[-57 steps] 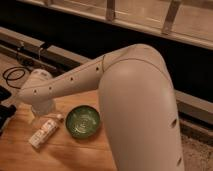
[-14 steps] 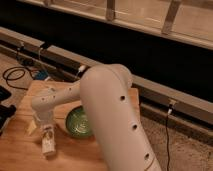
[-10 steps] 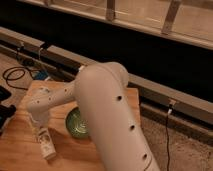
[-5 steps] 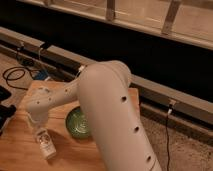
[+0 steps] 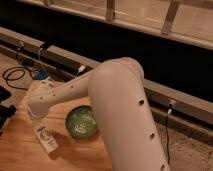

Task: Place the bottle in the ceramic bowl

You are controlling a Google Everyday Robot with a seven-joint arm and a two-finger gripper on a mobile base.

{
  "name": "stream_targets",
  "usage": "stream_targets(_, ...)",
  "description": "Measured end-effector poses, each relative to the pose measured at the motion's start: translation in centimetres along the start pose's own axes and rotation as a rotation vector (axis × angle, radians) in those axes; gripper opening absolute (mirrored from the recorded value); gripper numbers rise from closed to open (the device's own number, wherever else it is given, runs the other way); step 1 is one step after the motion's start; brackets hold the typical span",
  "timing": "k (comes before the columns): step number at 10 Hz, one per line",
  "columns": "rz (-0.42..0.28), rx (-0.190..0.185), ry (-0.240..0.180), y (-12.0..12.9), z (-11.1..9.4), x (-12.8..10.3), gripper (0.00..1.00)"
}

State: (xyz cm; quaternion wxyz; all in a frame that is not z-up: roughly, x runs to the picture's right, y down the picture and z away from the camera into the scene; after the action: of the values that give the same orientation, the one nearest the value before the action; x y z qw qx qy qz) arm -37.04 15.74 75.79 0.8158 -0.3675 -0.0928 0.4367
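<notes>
Bottle (image 5: 45, 138) handling starts at the pincer (image 5: 37, 125), which sits at the end of the white arm (image 5: 65, 92), low over the left part of the wooden counter (image 5: 20, 157) and right at the bottle's upper end. It is shut, but whether it is clenched on the bottle I cannot tell, since the arm's wrist hides the contact. The bottle leans, its cap end up under the pincer and its base down toward the counter; I cannot tell if the base touches the wood. Just beside it to the right, apart from it, lies the green bowl (image 5: 81, 121), with nothing in it. By its looks, the bottle is small, slim and light, probably stiff plastic with a smooth, somewhat slippery skin. A hold across the body just below the cap seems best, and being about as long as the bowl is wide, it may end up propped on the rim. Dark marks show on its label, but nothing is legible.
</notes>
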Motion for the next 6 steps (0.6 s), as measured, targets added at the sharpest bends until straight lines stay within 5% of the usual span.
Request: stream_targets(6, 0.067, -0.019, -0.101, -3.5, -2.4, -1.0, 0.00)
